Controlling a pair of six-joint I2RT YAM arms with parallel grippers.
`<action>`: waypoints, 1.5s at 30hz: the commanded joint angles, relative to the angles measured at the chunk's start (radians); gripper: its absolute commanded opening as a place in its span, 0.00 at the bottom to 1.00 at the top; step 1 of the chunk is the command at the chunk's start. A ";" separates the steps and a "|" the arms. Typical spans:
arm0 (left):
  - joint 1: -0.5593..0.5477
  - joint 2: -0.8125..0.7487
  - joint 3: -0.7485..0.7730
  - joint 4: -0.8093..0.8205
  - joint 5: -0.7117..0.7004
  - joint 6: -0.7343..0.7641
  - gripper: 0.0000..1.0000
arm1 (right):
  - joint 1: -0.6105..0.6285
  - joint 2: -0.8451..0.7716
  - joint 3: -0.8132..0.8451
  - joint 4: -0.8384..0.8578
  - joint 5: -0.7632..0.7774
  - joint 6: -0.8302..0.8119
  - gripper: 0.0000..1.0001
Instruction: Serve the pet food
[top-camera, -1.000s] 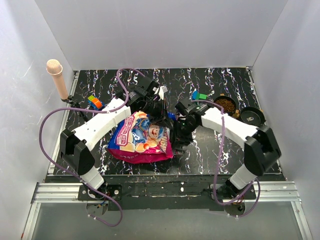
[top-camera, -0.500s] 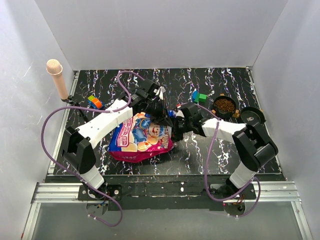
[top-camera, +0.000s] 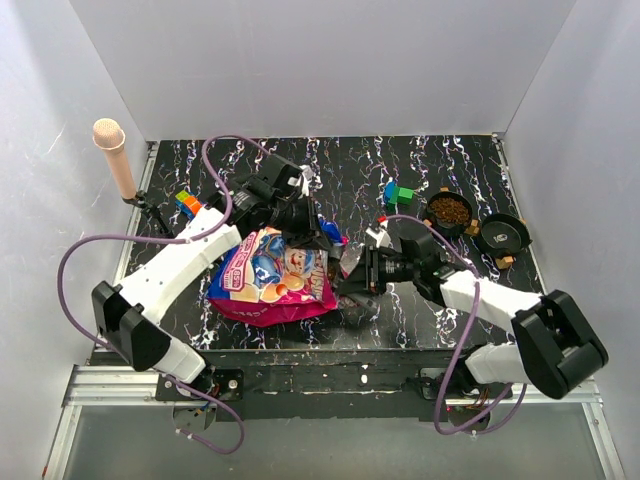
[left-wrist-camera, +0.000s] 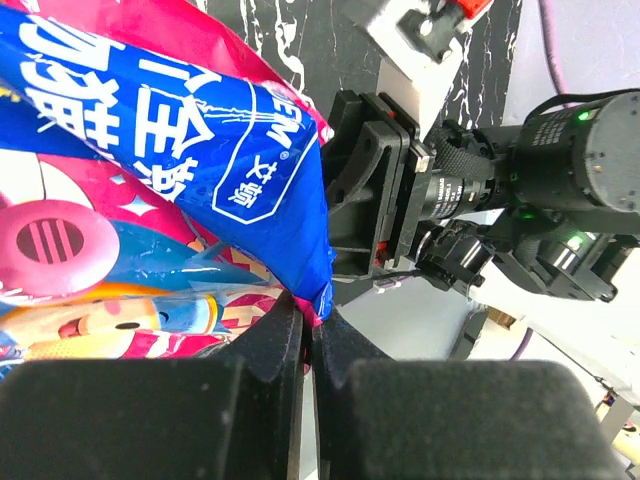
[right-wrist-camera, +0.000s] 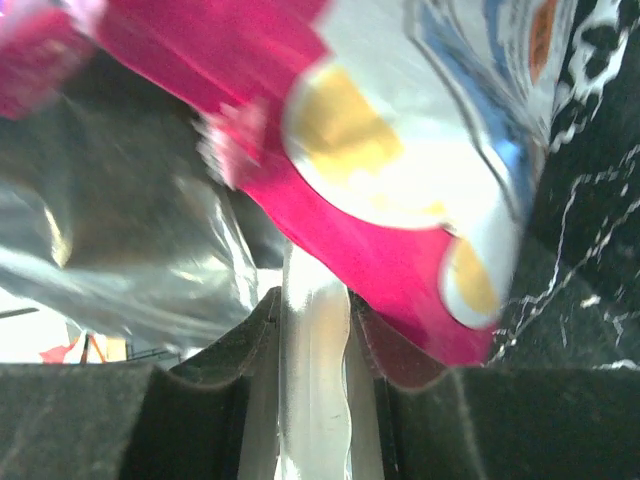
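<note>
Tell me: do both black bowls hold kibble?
No, the left bowl holds kibble; the right bowl looks empty.

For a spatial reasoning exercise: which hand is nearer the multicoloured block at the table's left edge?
Left. The left hand pinches the pet food bag at its top corner, right of the block; the right hand grips a clear scoop's handle farther right.

Location type: robotics lab test cell.

Indicators:
- Plain white panels (top-camera: 320, 70) enclose the marbled black worktop (top-camera: 450, 170) on three sides.
- The left arm (top-camera: 180, 265) and right arm (top-camera: 490, 300) are mounted on an aluminium rail (top-camera: 330, 385) at the near edge.
- Purple cables (top-camera: 60, 285) run exposed in loose loops.
- A foam-capped microphone (top-camera: 112, 150) stands on a small stand at the left.
- Staged props lie on the worktop: a bag (top-camera: 270, 275), bowls (top-camera: 503, 235) and toy blocks (top-camera: 398, 192).
</note>
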 joint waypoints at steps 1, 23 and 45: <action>-0.008 -0.116 0.017 0.009 0.016 -0.033 0.00 | 0.000 -0.094 -0.077 0.092 -0.040 0.030 0.01; 0.026 -0.029 0.153 -0.097 0.056 0.069 0.00 | -0.060 -0.276 -0.081 -0.034 -0.055 0.092 0.01; 0.028 0.045 0.190 -0.026 0.097 0.023 0.00 | -0.151 -0.323 -0.153 0.014 -0.142 0.089 0.01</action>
